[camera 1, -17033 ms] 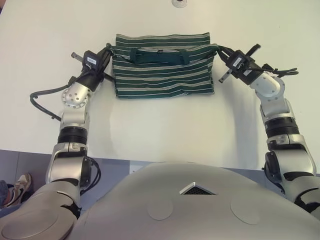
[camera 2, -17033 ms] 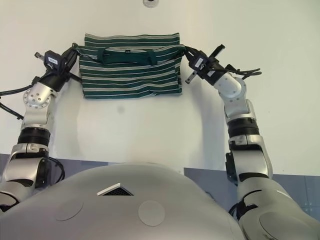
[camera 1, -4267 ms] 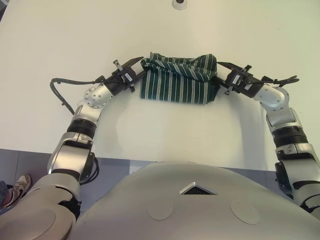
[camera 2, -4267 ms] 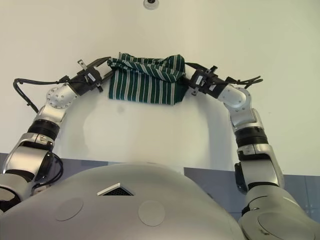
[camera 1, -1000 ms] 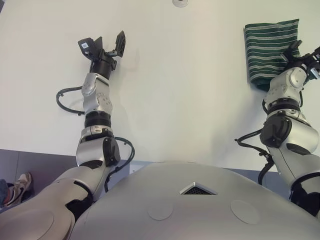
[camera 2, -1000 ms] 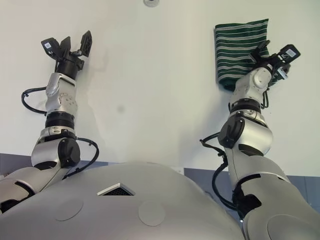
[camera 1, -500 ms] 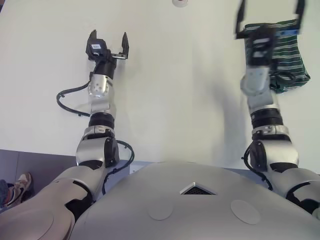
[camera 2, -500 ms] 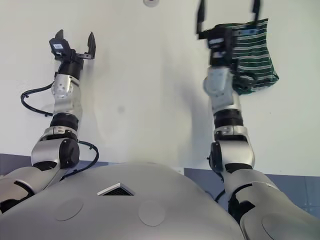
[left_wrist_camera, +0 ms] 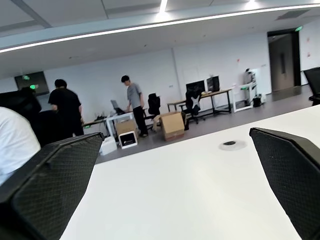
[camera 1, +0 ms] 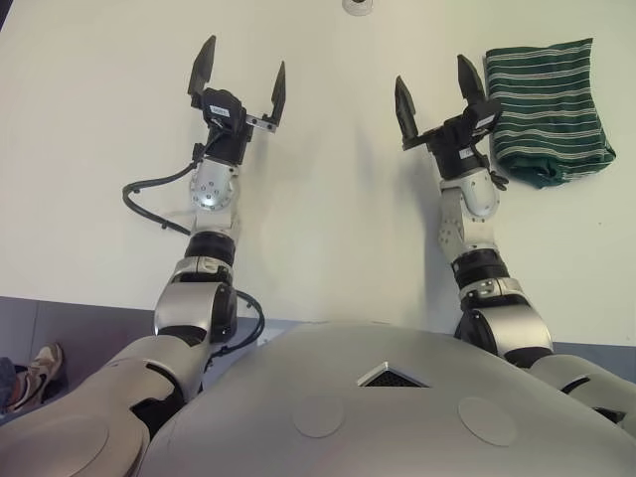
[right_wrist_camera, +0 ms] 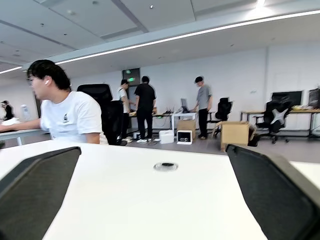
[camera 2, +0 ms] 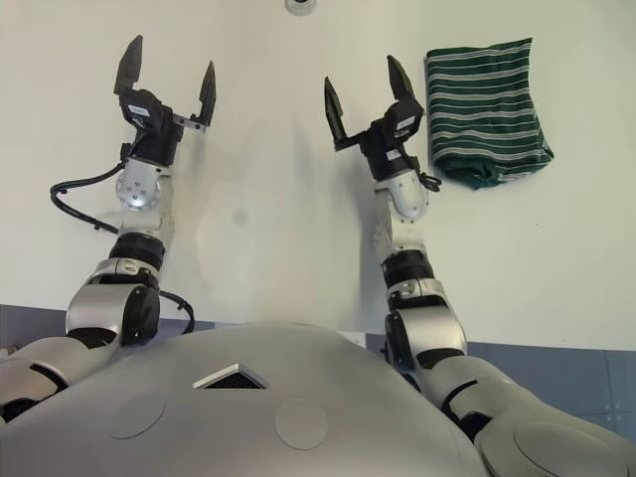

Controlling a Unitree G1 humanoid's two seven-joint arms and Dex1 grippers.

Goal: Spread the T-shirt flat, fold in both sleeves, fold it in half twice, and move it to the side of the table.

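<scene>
1. You will find the T-shirt [camera 1: 545,109] folded into a thick, compact bundle, dark green with thin pale stripes. It lies on the white table [camera 1: 328,199] close to the right edge, toward the far right corner. Its far end is squared off, and its near end is rounded and a little bunched.
2. Your right gripper [camera 1: 431,75] is raised over the table just to the left of the T-shirt, without touching it. Its two dark fingers [camera 1: 399,99] are spread wide with nothing between them, and the tips point toward the far edge.
3. Your left gripper [camera 1: 243,60] is raised over the left half of the table, well apart from the T-shirt. Its fingers [camera 1: 204,62] are likewise spread wide and hold nothing, and their tips also point toward the far edge.
4. The two grippers stand side by side at about the same reach from the near edge, with a stretch of white table between them.
5. In the left wrist view you see one textured black finger at each side, with the table top running away between them to a small round port [left_wrist_camera: 230,144] set near the far edge. The right wrist view shows the same arrangement for the right gripper, and the port lies between its two fingers.
6. A black cable [camera 1: 149,194] loops out from your left arm above the left part of the table, nearer the near edge.
</scene>
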